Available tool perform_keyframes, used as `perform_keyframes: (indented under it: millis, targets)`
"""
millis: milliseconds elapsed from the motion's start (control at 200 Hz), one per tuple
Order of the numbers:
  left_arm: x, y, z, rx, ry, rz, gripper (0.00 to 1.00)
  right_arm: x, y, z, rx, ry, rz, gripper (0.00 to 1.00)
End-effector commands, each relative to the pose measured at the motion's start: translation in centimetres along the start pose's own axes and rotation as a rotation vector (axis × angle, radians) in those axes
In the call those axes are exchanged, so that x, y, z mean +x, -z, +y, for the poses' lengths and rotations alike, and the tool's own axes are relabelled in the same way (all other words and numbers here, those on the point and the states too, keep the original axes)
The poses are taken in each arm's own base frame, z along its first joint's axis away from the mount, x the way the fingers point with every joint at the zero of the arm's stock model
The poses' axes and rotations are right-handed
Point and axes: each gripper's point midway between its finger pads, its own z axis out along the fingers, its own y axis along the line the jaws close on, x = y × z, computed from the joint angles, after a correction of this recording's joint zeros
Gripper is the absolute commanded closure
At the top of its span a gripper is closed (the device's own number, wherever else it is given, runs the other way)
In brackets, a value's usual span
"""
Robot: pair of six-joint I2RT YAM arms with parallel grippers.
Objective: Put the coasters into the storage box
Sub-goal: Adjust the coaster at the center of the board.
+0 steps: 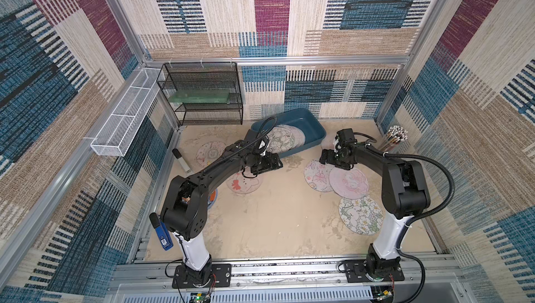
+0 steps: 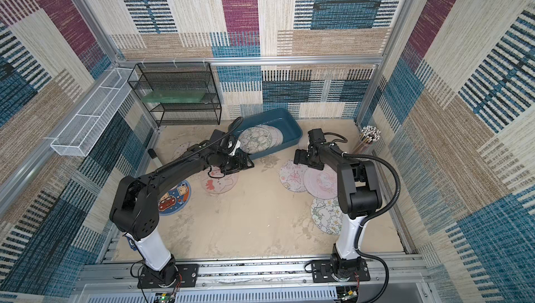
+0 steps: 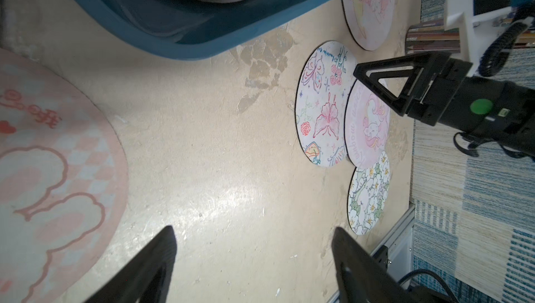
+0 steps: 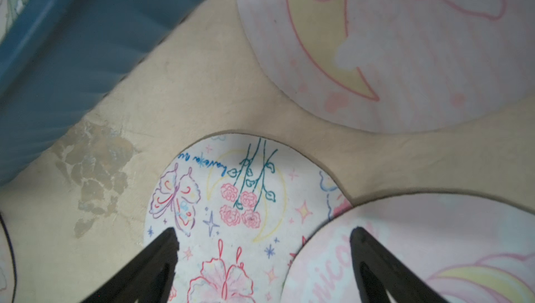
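Where the 2 arm bases stand at the near edge, the sandy table carries a dark blue car coaster just beside the left arm. A floral bunny coaster lies close to the right arm.

Farther in, a pink bunny coaster lies partly under the left wrist. Toward the right, a pink unicorn coaster overlaps the edge of a butterfly coaster.

The left gripper hangs with its jaws wide apart and nothing between them. It is over bare table, between the pink bunny coaster and the storage box. The right gripper is also spread wide and holds nothing. It hovers over the seam where the 2 overlapping coasters meet; whether it touches them I cannot tell.

Beyond both grippers, the storage box sits at an angle near the back wall. A stack of coasters is piled in its left part, with a floral line drawing on top. A moon coaster lies on the table just beside the box's right end, and a pale coaster lies to its left.

Farthest back are a black wire rack, a white mesh basket and a cup of pencils.
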Motion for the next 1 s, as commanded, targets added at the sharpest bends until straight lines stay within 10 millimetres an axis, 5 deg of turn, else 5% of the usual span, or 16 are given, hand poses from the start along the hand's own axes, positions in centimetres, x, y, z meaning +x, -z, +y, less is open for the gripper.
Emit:
perform_keyframes:
  millis: [0,581,992]
  targets:
    - [-0.4,0.1,-1.3,0.058,-0.002,-0.022,0.16,-0.7,-0.5,-0.1,-0.013,0.031,-0.012,0.05]
    - [1.4,-2.2,-1.8,0.063,-0.015,0.042,0.15,-0.6,-3.1,0.3,-0.059,0.085,0.047,0.04]
    - [1.6,-2.8,-1.4,0.054,-0.010,0.056,0.15,6.6,-2.8,1.5,-0.117,0.126,0.293,0.03]
